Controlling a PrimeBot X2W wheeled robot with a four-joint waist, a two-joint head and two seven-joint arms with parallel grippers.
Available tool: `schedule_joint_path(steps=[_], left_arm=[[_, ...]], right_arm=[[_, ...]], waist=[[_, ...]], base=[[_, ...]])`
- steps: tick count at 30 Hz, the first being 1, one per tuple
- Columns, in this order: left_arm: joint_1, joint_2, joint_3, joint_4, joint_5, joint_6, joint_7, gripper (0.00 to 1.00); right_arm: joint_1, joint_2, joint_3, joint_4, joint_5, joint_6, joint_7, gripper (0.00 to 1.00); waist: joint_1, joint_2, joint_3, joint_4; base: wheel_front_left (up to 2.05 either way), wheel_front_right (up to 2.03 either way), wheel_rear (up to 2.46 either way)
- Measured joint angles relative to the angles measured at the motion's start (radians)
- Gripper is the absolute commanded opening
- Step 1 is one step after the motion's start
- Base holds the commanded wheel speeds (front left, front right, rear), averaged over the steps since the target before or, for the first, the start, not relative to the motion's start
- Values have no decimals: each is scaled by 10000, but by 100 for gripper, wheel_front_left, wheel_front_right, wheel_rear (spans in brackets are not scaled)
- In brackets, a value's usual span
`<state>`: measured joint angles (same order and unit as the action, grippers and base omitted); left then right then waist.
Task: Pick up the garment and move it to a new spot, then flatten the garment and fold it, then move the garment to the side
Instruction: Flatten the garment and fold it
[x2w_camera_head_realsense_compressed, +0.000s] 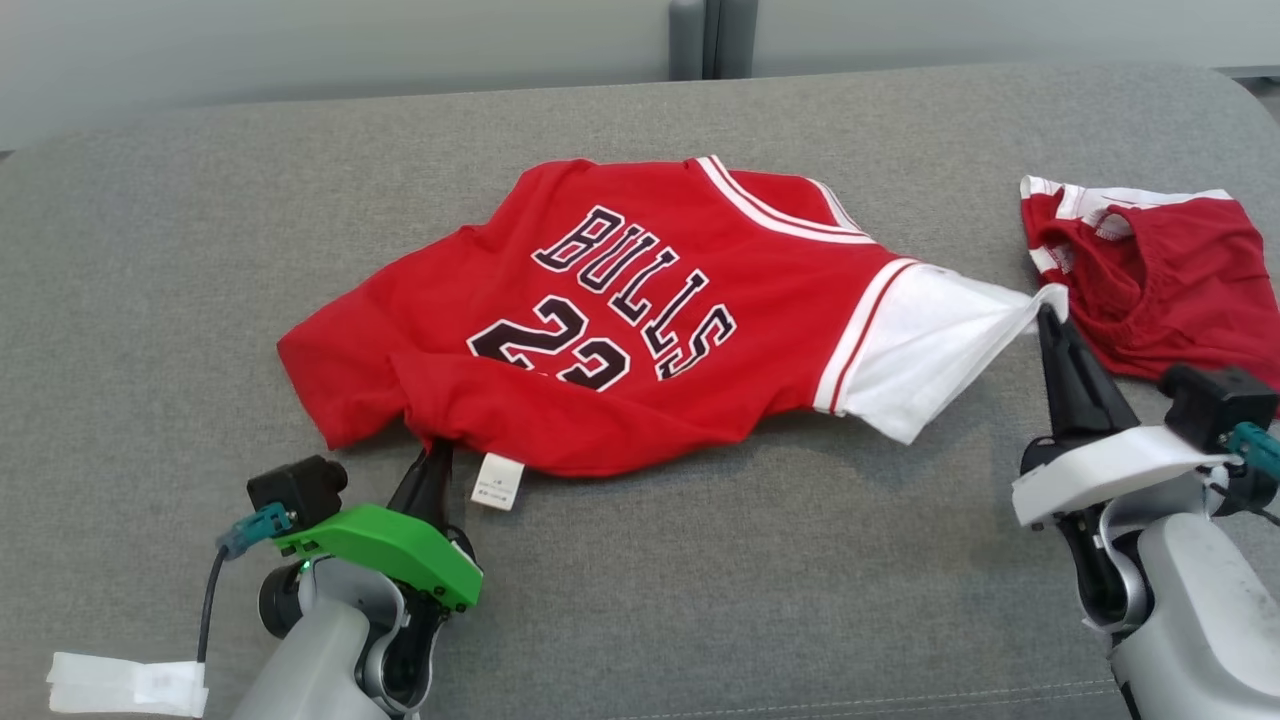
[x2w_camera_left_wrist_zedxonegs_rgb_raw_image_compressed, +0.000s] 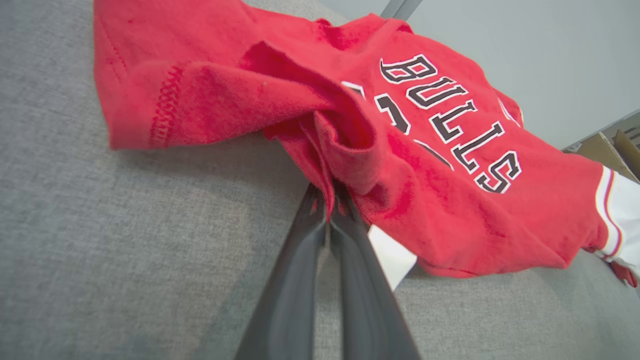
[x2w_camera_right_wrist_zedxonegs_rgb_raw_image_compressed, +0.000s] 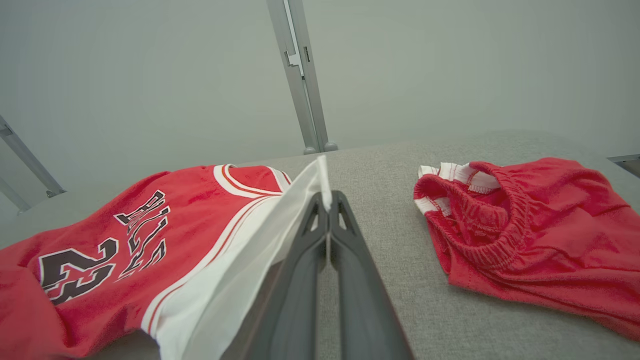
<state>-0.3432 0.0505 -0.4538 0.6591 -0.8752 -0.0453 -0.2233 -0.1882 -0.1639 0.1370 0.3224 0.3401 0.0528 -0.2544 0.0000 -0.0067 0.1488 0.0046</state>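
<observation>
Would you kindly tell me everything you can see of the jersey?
The jersey is soft red knit cloth with a white-trimmed neck, a white sleeve, black BULLS lettering and the number 23. It lies print-up, wrinkled and partly spread, on the grey cushion. A white label hangs at its near hem. The left gripper is shut on a bunched fold of the hem; the right gripper is shut on the sleeve's tip, drawn to a point. Red shorts lie close beside that sleeve.

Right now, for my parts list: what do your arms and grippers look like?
The left gripper has a green cover, the right gripper a white cover; both have long dark fingers and pale grey forearms. Each carries a black camera block with a teal connector; the left's dark cable bears a white tag.
</observation>
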Motion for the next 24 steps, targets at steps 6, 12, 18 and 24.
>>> schedule_joint_path(steps=[6, 12, 18, 24], left_arm=[[159, 182, 385, -1289, -50, -309, -167, 0], [223, 815, 917, -2778, -4, -326, -253, 0], [416, 1233, 1450, -4073, 86, -228, -253, 0], [973, 1302, 1615, -4863, 86, 77, -255, 0]], right_arm=[[-99, -153, -848, -947, -157, -2, -2, 0], [-100, -290, -1392, -1649, -405, -2, -2, 0], [-103, -261, -1599, -2102, -514, 94, -4, 0], [-88, -198, -1582, -2378, -623, 217, -2, 0]], waist=[[0, 0, -159, 230], [0, 0, -421, 465], [0, 0, -739, 593], [0, 0, -879, 559]], base=[[0, 0, 0], [0, 0, 0], [0, 0, 0], [0, 0, 0]])
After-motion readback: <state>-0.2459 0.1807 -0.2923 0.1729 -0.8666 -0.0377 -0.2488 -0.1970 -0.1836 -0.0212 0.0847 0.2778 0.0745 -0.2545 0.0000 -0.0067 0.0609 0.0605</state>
